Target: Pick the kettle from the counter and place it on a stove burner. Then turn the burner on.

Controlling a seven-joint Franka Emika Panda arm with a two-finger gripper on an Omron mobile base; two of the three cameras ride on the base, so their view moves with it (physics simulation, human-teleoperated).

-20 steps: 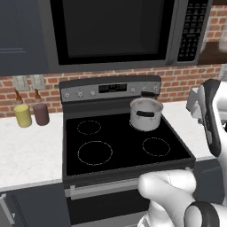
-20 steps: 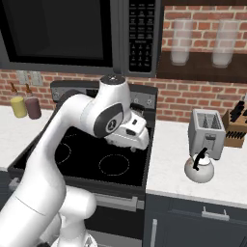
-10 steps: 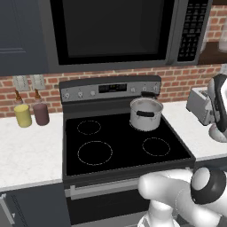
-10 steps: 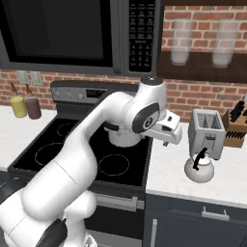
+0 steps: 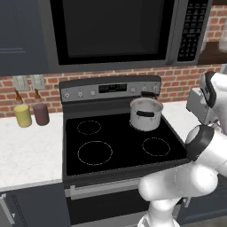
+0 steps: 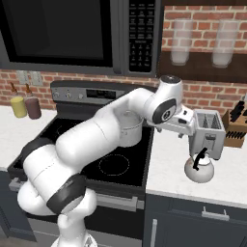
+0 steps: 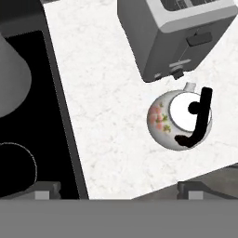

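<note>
The kettle (image 7: 180, 120) sits on the counter (image 7: 107, 107) just beside the toaster (image 7: 179, 35), and the gripper (image 7: 118, 189) hangs above with its jaws wide apart, holding nothing.

The small white kettle (image 7: 180, 120) with pink flowers stands upright on the white counter (image 7: 111, 121), right of centre in the hand view; the largest stove burner (image 5: 95, 153) is dark.

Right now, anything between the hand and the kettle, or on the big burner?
Nothing visible blocks either. The open hand hangs above bare white counter, and the small white floral kettle stands clear in front of the grey toaster. The grey steel pot sits on a rear ring, not the largest ring.
</note>
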